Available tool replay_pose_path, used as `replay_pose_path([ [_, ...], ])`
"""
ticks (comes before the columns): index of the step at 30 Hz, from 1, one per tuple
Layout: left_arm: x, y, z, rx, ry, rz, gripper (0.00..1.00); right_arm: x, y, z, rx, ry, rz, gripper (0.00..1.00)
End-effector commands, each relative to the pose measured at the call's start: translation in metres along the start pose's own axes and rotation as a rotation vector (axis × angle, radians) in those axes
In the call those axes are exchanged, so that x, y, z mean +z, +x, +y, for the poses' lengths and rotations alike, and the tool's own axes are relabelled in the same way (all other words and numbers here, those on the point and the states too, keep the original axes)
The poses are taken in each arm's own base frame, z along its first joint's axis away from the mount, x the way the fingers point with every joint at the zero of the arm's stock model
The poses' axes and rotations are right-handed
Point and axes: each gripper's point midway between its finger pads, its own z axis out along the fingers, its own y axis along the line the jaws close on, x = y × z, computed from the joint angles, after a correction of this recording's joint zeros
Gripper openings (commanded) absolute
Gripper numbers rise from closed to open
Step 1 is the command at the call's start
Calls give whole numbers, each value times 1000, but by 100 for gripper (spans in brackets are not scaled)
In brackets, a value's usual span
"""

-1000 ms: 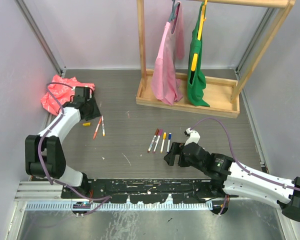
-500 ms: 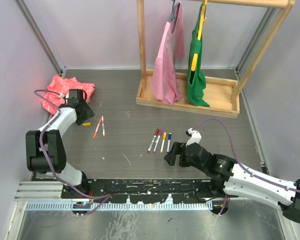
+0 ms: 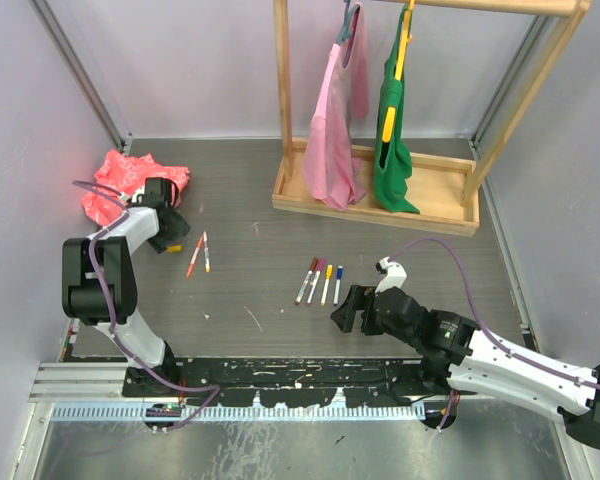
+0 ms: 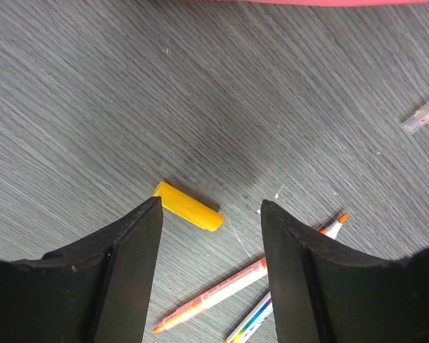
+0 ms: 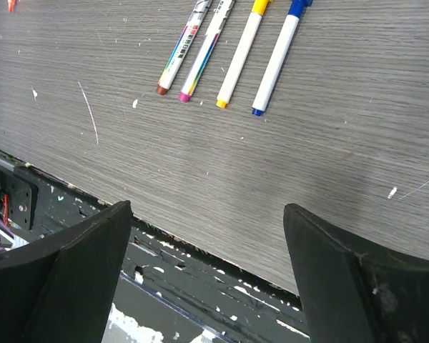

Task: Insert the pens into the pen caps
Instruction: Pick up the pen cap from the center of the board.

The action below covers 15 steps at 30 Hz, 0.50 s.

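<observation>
A yellow pen cap (image 4: 188,206) lies on the grey table, just beyond the open, empty left gripper (image 4: 209,214); it also shows in the top view (image 3: 173,247). An uncapped orange pen (image 4: 222,291) and a rainbow-printed pen (image 4: 252,320) lie between the left fingers, also seen from above (image 3: 194,257). Several pens with brown, pink, yellow and blue tips (image 5: 243,53) lie side by side mid-table (image 3: 321,282). The right gripper (image 5: 207,214) is open and empty, hovering near the table's front edge, just short of those pens (image 3: 342,312).
A clear cap (image 4: 425,118) lies to the far right of the left wrist view. A pink bag (image 3: 120,180) sits at the back left. A wooden rack (image 3: 375,200) with pink and green garments stands at the back. The black base rail (image 5: 200,286) lies under the right gripper.
The left arm has folded back toward the left, its gripper shifting slightly left and staying by the yellow cap. The right arm has barely moved.
</observation>
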Motion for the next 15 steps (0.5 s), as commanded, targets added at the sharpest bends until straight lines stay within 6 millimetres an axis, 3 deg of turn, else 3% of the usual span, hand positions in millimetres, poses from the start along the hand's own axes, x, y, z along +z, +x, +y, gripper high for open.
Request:
replay_pose_path([
  [1, 5, -18, -6, -54, -8, -52, 58, -2, -8, 3, 21, -7, -32, 92],
  [8, 14, -9, -1, -49, -25, -31, 51, -1, -8, 3, 12, 1, -29, 91],
  [15, 18, -5, 3, -42, -31, -23, 32, -1, -8, 3, 6, 2, -27, 92],
])
